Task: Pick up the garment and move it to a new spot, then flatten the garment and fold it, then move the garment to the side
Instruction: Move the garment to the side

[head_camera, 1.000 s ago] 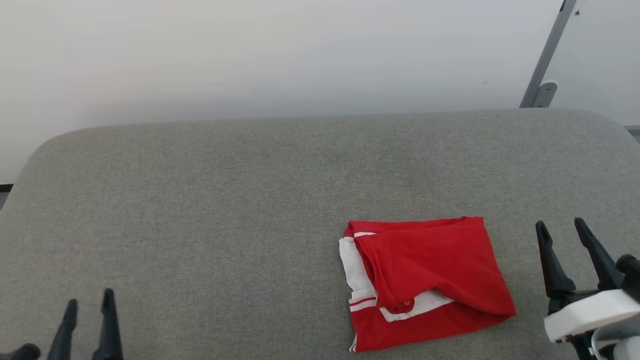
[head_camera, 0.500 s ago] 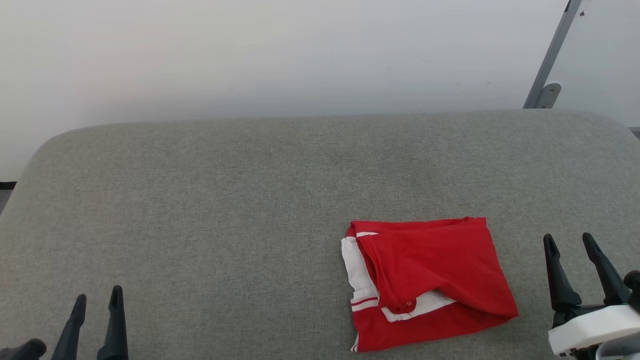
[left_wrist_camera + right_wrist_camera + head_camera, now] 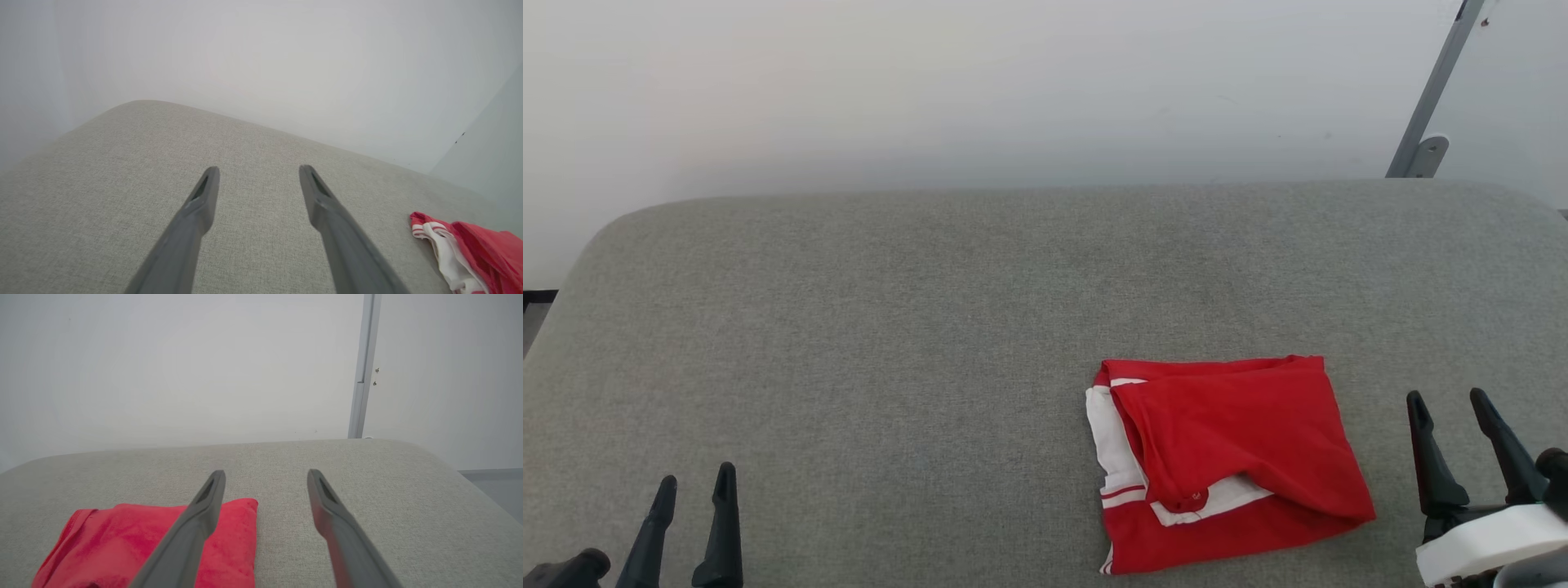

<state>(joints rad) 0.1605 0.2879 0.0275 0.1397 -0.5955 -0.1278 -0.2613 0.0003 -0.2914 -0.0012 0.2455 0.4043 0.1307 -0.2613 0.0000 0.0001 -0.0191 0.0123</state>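
No legible text, no labels, brands or numbers, nothing readable on the garment (image 3: 1241,433)

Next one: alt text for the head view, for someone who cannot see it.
A folded bright red fabric shirt with white panels lies right of centre on a grey fabric-covered surface. The left gripper, open, stands at the lower left, far from it; the right gripper, open, stands right of the shirt, not touching it.

The head camera looks down from above across a wide grey fabric surface (image 3: 890,327) toward a pale wall (image 3: 931,82). Both wrist cameras sit low over it, facing that wall; all views share a folded red-and-white shirt (image 3: 1233,441).
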